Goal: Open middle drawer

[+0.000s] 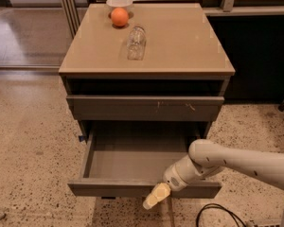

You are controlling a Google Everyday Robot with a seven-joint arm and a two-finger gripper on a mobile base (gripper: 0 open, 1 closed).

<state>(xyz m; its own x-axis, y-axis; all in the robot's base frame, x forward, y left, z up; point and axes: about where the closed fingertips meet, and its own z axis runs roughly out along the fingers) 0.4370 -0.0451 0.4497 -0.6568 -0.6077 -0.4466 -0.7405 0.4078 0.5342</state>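
A white arm (pixel 236 160) reaches in from the right, angled downward. The gripper (pixel 156 196), fingers (pixel 152 200) wide open, sits against the open middle drawer (pixel 128 160), just behind them.

On the desk (pixel 189 41) — an orange (pixel 119 17) just before a white bowl (pixel 119 2), a clear glass (pixel 136 42) near them. On the speckled floor (pixel 28 141) — a black cable (pixel 204 212) near the low-hanging gripper (pixel 156 196).
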